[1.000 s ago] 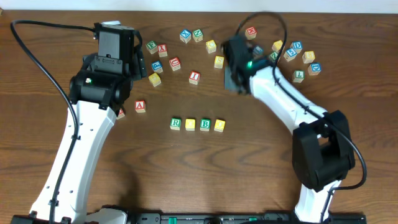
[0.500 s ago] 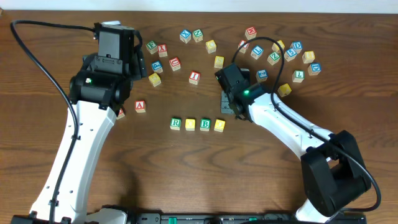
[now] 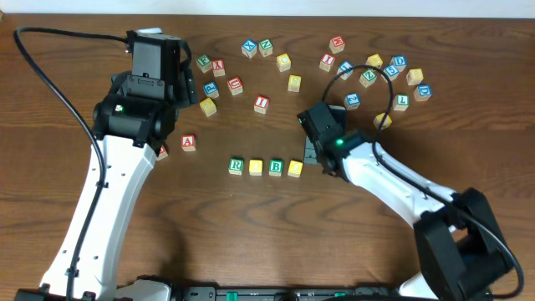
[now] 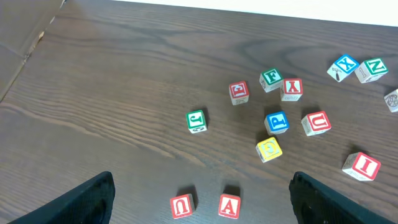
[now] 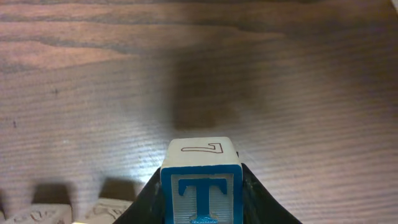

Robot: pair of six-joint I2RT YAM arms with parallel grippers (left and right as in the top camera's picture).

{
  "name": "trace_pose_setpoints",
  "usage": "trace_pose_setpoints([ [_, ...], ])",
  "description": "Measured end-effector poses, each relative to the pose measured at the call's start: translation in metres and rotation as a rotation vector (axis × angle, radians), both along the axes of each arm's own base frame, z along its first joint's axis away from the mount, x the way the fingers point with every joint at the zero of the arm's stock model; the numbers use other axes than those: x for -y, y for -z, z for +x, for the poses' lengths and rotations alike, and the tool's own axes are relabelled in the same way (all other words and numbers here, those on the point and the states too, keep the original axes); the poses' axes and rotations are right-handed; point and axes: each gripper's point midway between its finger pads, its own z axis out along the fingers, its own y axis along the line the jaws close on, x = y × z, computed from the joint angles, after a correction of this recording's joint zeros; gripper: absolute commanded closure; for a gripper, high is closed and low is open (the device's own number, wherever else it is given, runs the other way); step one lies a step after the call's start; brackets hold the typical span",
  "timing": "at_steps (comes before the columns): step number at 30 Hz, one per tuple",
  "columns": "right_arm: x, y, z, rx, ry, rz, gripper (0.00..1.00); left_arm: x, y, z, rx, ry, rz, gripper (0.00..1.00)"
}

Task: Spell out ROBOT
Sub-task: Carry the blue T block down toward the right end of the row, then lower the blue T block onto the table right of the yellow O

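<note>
Four cubes stand in a row at mid-table: green R [image 3: 236, 166], a yellow cube [image 3: 256, 167], green B [image 3: 276, 167] and a second yellow cube [image 3: 294, 168]. My right gripper [image 3: 311, 154] hovers just right of that row's end. In the right wrist view it [image 5: 200, 182] is shut on the blue T cube [image 5: 200, 194], which is above the wood with the row's cube tops at the lower left. My left gripper [image 4: 202, 180] stands open at the back left, above red cubes U [image 4: 182, 205] and A [image 4: 229, 205], holding nothing.
Loose letter cubes lie scattered along the back: a left group around the red Y [image 3: 219, 65] and a right group around a blue cube [image 3: 399, 61]. A red I [image 3: 262, 103] and a red A [image 3: 188, 142] sit nearer the row. A black cable [image 3: 368, 71] loops over the right group.
My right arm has swung from the back right cubes forward to the row's right end, with the T cube in its grip. The left arm has not moved.
</note>
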Motion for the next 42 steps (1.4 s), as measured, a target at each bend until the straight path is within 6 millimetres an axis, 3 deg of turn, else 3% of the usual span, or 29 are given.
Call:
trace_pose_setpoints([
  [16, 0.007, 0.007, -0.008, -0.01, 0.052, 0.003, 0.86, 0.0, 0.0, 0.0, 0.0, 0.0, 0.0, 0.12],
  [21, -0.003, 0.007, -0.012, -0.004, 0.042, 0.011, 0.87, 0.0, 0.0, 0.0, 0.0, 0.0, 0.0, 0.12],
  [29, -0.028, 0.02, -0.037, -0.014, 0.013, 0.031, 0.83, 0.0, 0.0, 0.0, 0.0, 0.0, 0.0, 0.12],
  [37, -0.021, 0.037, -0.054, -0.046, 0.036, 0.02, 0.8, 0.0, 0.0, 0.0, 0.0, 0.0, 0.0, 0.12],
  [42, -0.022, 0.036, -0.053, -0.039, 0.04, 0.022, 0.79, 0.0, 0.0, 0.0, 0.0, 0.0, 0.0, 0.12],
])
